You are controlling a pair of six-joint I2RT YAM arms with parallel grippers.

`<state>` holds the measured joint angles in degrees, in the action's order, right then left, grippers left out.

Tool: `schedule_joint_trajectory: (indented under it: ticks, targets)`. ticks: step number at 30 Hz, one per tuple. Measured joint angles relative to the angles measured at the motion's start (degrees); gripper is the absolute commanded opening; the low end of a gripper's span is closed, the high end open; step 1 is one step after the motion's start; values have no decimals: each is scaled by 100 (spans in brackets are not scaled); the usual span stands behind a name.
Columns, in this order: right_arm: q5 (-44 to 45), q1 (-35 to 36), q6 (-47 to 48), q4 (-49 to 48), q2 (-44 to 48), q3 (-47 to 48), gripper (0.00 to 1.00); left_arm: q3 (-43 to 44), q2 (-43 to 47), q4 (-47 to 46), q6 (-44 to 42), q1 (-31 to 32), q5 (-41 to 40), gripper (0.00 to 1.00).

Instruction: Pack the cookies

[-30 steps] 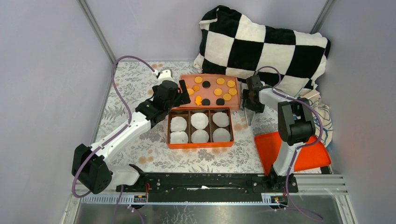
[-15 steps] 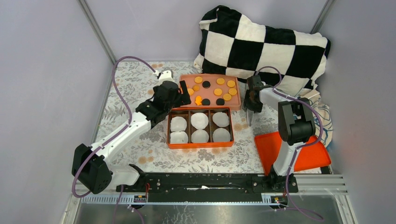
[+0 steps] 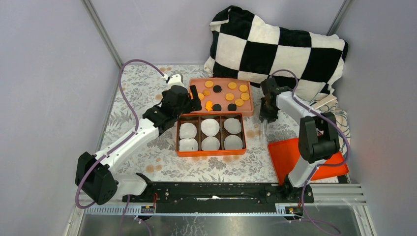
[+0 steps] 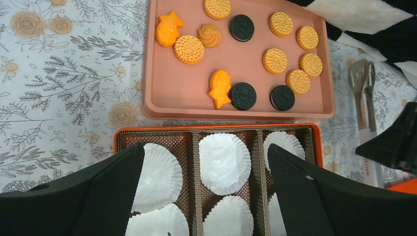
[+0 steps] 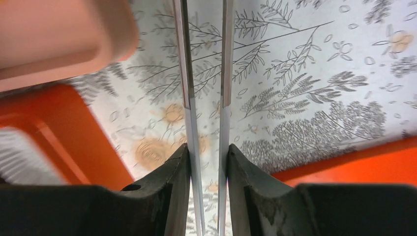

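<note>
The cookies [image 3: 229,93] lie on a pink tray [image 3: 248,107] at the back: round orange-yellow and black discs, plus a few shaped ones [image 4: 275,60]. In front stands an orange box [image 3: 211,154] with white paper liners [image 4: 224,162] in its compartments. My left gripper [image 3: 193,95] hangs open over the box's far edge [image 4: 206,157], with nothing between its fingers. My right gripper [image 3: 268,110] is to the right of the tray, its fingers [image 5: 207,152] pressed on the two metal arms of a pair of tongs [image 5: 187,73], which lie about level above the cloth [image 3: 265,129].
A flat orange lid [image 3: 295,157] lies at the front right beside the right arm's base. A black-and-white checked pillow [image 3: 275,44] fills the back right, with a folded cloth [image 3: 339,120] under it. Grey walls close in on both sides.
My right gripper's fingers have closed in on the tongs' arms, and the right arm's elbow has swung to the right. The left arm has hardly moved.
</note>
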<state>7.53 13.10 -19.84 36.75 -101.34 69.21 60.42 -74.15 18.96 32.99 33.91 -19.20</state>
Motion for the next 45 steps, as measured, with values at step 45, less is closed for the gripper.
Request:
schedule_joint_trajectory:
  ticks: [45]
  targets:
    - [-216,1423,509,979,361,2197,44,269,315,-131,52,109,-46,99]
